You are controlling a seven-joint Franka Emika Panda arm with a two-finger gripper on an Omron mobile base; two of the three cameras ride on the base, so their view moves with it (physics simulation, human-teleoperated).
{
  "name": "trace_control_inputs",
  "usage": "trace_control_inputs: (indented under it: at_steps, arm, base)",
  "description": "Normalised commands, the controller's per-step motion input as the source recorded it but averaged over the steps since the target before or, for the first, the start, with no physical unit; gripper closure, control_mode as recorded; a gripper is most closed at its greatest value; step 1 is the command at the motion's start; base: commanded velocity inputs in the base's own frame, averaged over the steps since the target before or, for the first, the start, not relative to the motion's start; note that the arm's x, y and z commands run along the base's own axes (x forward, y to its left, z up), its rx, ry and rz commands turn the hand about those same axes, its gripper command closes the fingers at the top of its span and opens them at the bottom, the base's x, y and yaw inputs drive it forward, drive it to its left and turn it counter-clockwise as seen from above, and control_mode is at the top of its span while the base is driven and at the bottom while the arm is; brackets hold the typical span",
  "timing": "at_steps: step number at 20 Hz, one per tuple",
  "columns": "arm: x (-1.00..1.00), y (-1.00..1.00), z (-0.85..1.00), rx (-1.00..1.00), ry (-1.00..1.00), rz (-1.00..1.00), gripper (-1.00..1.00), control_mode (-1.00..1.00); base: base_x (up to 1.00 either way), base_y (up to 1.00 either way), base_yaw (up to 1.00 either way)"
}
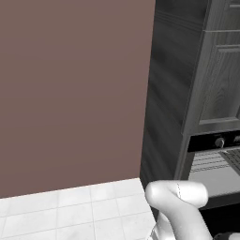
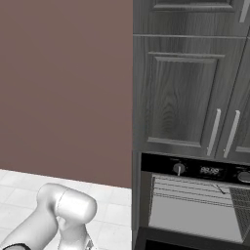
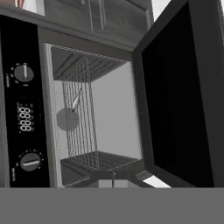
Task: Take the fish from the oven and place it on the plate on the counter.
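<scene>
One oven point(image 3: 92, 118), door point(image 3: 183, 92) dropped fully open; hand view rolled, so door stands at 3 o'clock of the cavity and the control strip point(image 3: 22, 118) at 9 o'clock. On the strip: two round knobs, one point(image 3: 23, 73) toward 12 o'clock, one point(image 3: 30, 162) toward 6 o'clock, with one digital readout point(image 3: 25, 118) between them. In right base view, same strip runs across the top of the cavity, knob point(image 2: 179, 169) at its left part, readout point(image 2: 209, 171) just beside it at 3 o'clock.

Pale cavity with wire racks point(image 3: 81, 122); rack wires also seen in right base view point(image 2: 190, 191). One small pale, slim object point(image 3: 75, 101), resting on the rack near its centre, probably the fish; too small and blurred to confirm. Round grey disc point(image 3: 67, 119) on the back wall, just beside it at 7 o'clock.

Pincer point(image 3: 113, 180) at 6 o'clock of hand view, tips pressed together, nothing between them, touching nothing; facing the cavity, well apart from the pale object.

Dark wood cupboard doors point(image 2: 185, 93) above the oven, two pale bar handles point(image 2: 214, 132) at 3 o'clock. Brown wall point(image 1: 70, 89) at 9 o'clock, white tiled floor point(image 1: 70, 208) below it.
</scene>
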Motion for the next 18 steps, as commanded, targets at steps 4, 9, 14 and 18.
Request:
trace_control_inputs:
  at_steps: [4,9,14,18]
  arm:
    - [0.22,0.04,0.46,-0.03,0.00,0.03,1.00,-1.00]
    - [0.60,0.00,0.16,0.00,0.03,0.00,1.00,-1.00]
    - [0.94,0.00,-0.08,0.00,0.06,0.00,1.00,-1.00]
    - [0.97,0.00,-0.48,0.00,0.00,0.00,1.00,-1.00]
  base:
    - [0.00,0.00,0.00]
    - [0.00,0.00,0.00]
    - [0.00,0.00,0.00]
    - [0.00,0.00,0.00]
